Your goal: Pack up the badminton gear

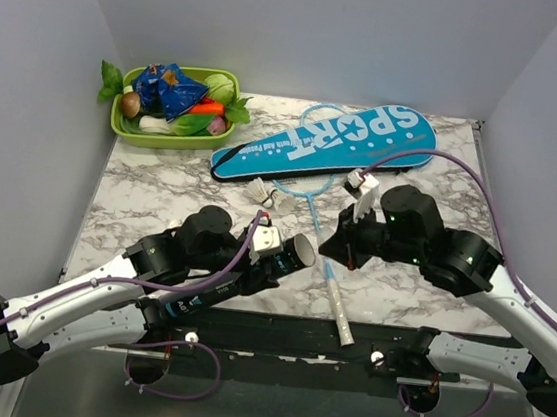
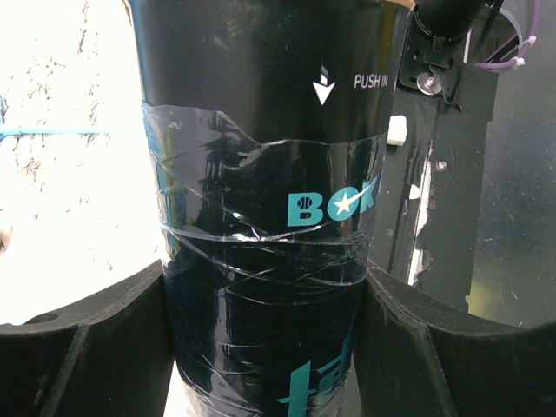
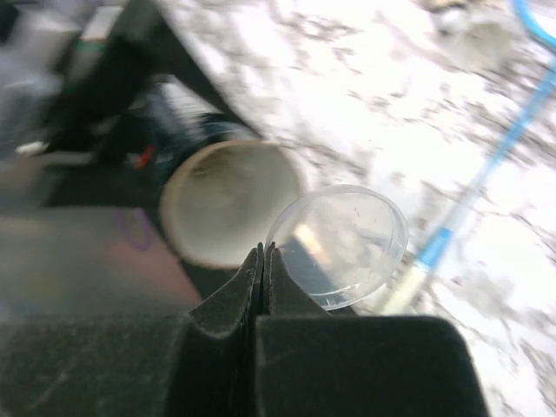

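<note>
My left gripper [image 2: 265,347] is shut on the dark clear tube [image 2: 261,217], which fills the left wrist view with one finger on each side. In the top view the tube [image 1: 288,254] lies tilted in the left gripper [image 1: 266,243], its open mouth facing right. My right gripper [image 3: 267,250] is shut on the rim of a clear round lid [image 3: 343,243], just in front of the tube's pale mouth [image 3: 228,213]. A light-blue racket [image 1: 334,295] lies below the right gripper [image 1: 337,243]. Shuttlecocks [image 1: 265,196] rest beside the blue SPORT cover [image 1: 326,142].
A green tray [image 1: 125,129] of toy vegetables stands at the back left. The racket's blue shaft [image 3: 486,169] crosses the marble top right of the lid. Grey walls close in the table on the left, back and right.
</note>
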Action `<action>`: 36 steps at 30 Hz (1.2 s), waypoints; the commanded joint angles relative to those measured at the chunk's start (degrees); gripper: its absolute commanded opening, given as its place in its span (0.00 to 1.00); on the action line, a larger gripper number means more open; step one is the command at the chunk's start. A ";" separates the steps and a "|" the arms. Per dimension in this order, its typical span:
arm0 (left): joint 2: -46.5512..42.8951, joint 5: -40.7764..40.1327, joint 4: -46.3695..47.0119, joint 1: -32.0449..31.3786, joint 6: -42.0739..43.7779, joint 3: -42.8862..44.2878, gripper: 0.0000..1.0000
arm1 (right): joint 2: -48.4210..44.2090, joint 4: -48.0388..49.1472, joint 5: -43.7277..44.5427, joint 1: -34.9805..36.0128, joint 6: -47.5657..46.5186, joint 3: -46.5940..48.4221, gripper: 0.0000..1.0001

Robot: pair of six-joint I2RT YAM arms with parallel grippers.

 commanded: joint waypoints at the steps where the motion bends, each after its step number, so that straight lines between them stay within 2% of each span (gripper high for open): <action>1: -0.78 -1.11 -0.01 0.08 -0.50 -0.41 0.00 | 5.02 -6.42 18.46 -2.71 1.18 -0.96 0.01; 4: -1.66 -2.25 0.16 0.08 -0.68 -0.58 0.00 | 7.05 -5.81 22.42 -7.80 2.68 -4.65 0.01; 10: -3.85 -3.92 0.69 0.08 -0.85 -1.11 0.00 | 8.11 5.52 17.34 -21.42 4.43 -14.23 0.01; 13: -4.38 -4.10 0.60 -0.01 -1.12 -1.20 0.00 | 11.27 9.65 17.15 -24.86 5.58 -16.79 0.01; 28: -5.17 -4.97 -0.10 -0.45 -1.20 -0.85 0.00 | 32.81 20.91 20.41 -31.47 7.78 -18.90 0.01; 29: -5.35 -5.32 -0.01 -0.54 -1.38 -0.85 0.00 | 33.42 21.35 20.14 -31.47 8.04 -18.82 0.07; 34: -5.79 -6.03 0.25 -0.63 -1.91 -1.11 0.00 | 34.22 21.88 19.79 -31.47 8.57 -18.90 0.24; 36: -5.53 -6.29 0.16 -0.63 -1.91 -1.02 0.00 | 33.61 21.79 19.70 -31.47 8.39 -18.99 0.37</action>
